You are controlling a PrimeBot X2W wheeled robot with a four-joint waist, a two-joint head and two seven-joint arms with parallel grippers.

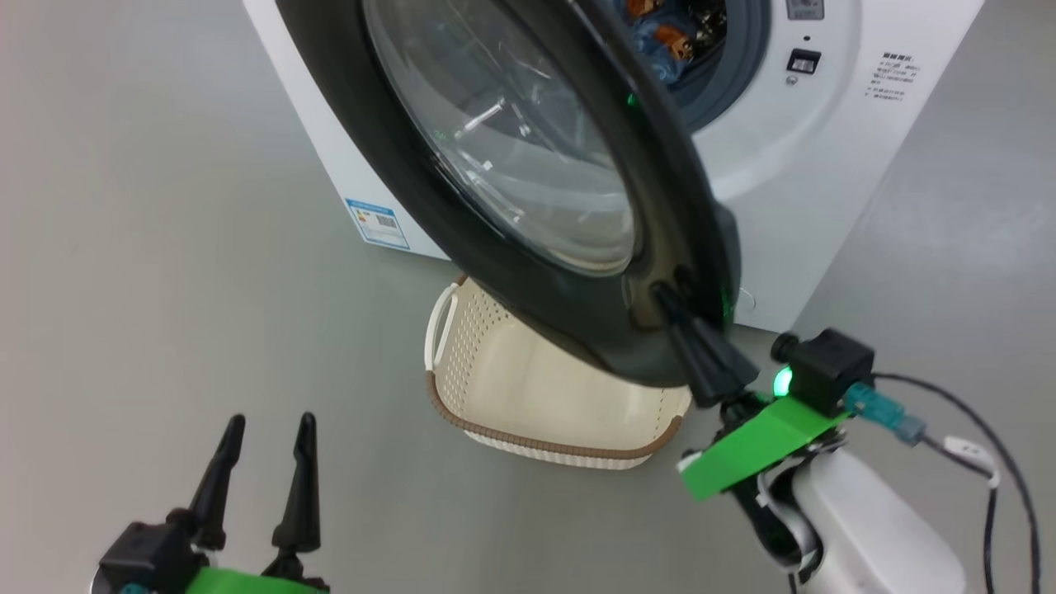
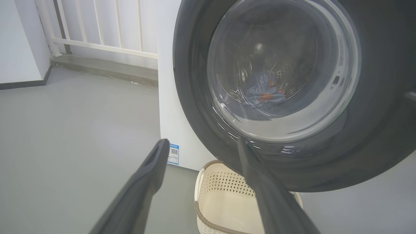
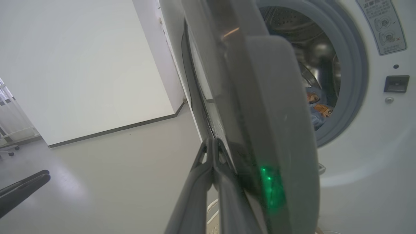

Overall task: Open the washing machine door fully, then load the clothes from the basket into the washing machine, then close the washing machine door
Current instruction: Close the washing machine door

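Note:
The white washing machine (image 1: 813, 190) has its door (image 1: 528, 289), black-rimmed with a glass bowl, swung partly out over the basket (image 1: 511, 375). The clothes (image 1: 664, 37), light blue with orange prints, lie inside the drum; they show through the glass (image 2: 263, 92) and past the door's edge (image 3: 317, 109). My right gripper (image 1: 664, 297) is shut, fingertips together against the outer rim of the door (image 3: 279, 113) near its free edge. My left gripper (image 1: 268, 429) stands open at the lower left, apart from everything. The basket (image 2: 224, 195) looks empty where it shows.
Grey floor lies all around the machine. A blue-white label (image 2: 174, 154) sits low on its front corner. A white railing (image 2: 104, 29) and a wall stand behind and to the left. A black cable (image 1: 1002, 495) hangs from my right wrist.

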